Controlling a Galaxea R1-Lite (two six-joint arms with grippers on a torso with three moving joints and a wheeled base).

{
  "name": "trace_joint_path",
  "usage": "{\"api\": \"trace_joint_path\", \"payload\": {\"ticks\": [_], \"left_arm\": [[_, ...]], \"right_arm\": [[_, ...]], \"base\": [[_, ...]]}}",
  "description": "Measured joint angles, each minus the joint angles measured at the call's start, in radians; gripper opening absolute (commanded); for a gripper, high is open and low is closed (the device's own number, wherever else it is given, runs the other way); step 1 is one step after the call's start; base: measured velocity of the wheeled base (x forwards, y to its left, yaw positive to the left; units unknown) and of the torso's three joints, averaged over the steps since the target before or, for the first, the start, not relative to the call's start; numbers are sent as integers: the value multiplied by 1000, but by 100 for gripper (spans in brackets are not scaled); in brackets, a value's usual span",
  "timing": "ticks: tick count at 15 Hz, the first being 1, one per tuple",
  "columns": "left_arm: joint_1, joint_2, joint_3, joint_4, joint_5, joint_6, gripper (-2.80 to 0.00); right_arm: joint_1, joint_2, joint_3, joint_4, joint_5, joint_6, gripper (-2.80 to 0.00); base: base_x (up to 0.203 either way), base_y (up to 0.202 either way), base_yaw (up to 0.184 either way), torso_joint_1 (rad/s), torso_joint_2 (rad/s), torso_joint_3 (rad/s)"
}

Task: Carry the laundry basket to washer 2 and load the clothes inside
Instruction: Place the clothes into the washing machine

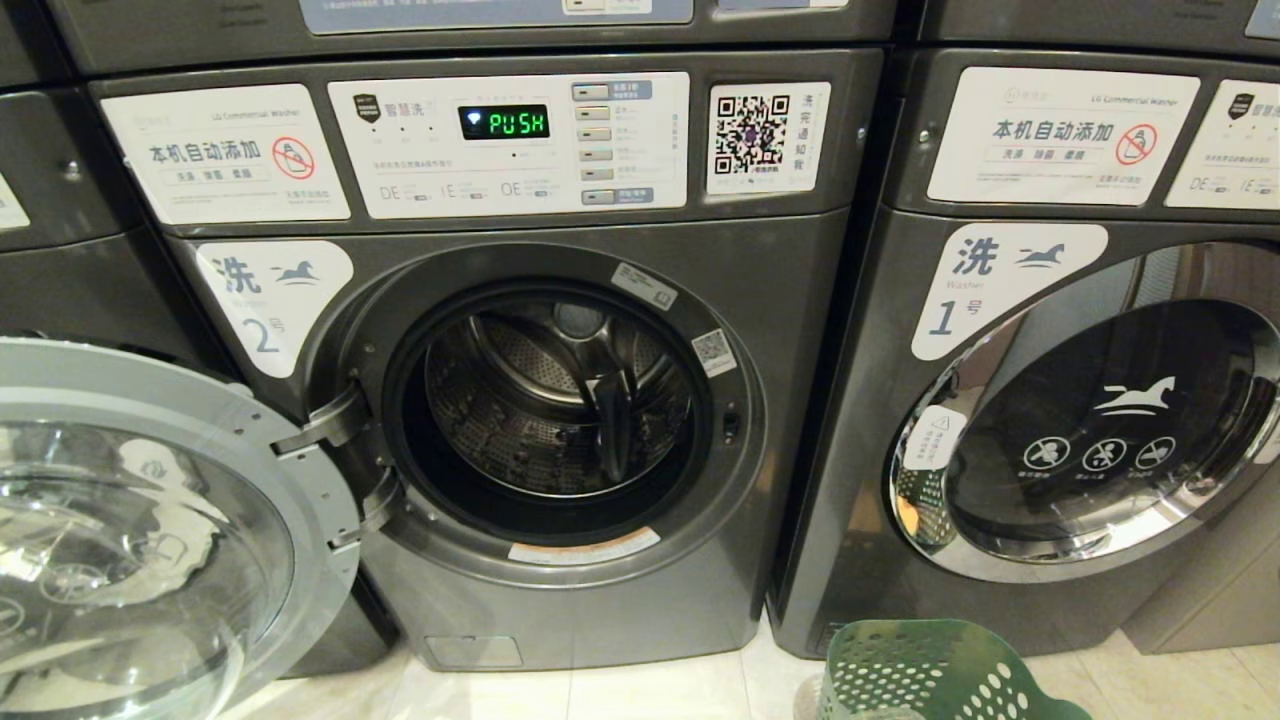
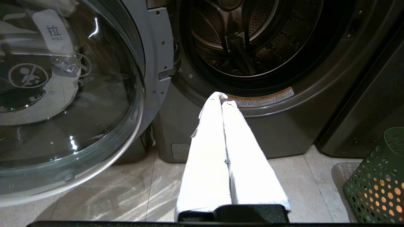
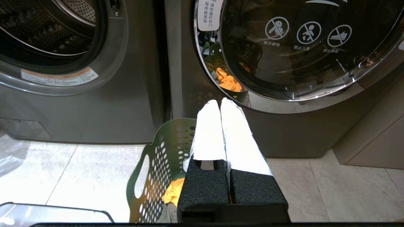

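Observation:
Washer 2 (image 1: 780,300) is straight ahead, dark grey, its label showing a 2. Its round glass door (image 1: 130,530) is swung wide open to the left and the steel drum (image 1: 555,400) looks empty. The dark green perforated laundry basket (image 1: 930,675) stands on the floor at the lower right, in front of washer 1. In the right wrist view the basket (image 3: 157,164) holds orange clothes (image 3: 173,192). My left gripper (image 2: 223,98) is shut and empty, pointing at washer 2's lower front. My right gripper (image 3: 220,102) is shut and empty, above the basket.
Washer 1 (image 1: 1010,290) stands to the right with its chrome-rimmed door (image 1: 1100,440) closed. Another grey machine (image 1: 50,200) sits at the far left behind the open door. The floor (image 1: 650,690) is light tile. The display (image 1: 504,122) on washer 2 reads PUSH.

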Motion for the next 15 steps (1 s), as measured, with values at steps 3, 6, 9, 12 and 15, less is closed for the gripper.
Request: {"api": "trace_joint_path", "payload": {"ticks": [3,6,9,12,15], "left_arm": [[0,0,0,0,0,0,-280],[0,0,0,0,0,1,-280],[0,0,0,0,0,1,-280],[0,0,0,-1,0,1,-280],[0,0,0,-1,0,2,-280]], "right_arm": [[-1,0,0,0,0,0,-280],[-1,0,0,0,0,0,-280],[-1,0,0,0,0,-1,-280],[0,0,0,0,1,-8,-280],[-1,0,0,0,2,-10,-280]], "base": [[0,0,0,1,0,-25],[0,0,0,1,3,-155],[0,0,0,1,2,-192],[0,0,0,3,3,-202],[0,0,0,0,4,-192]]}}
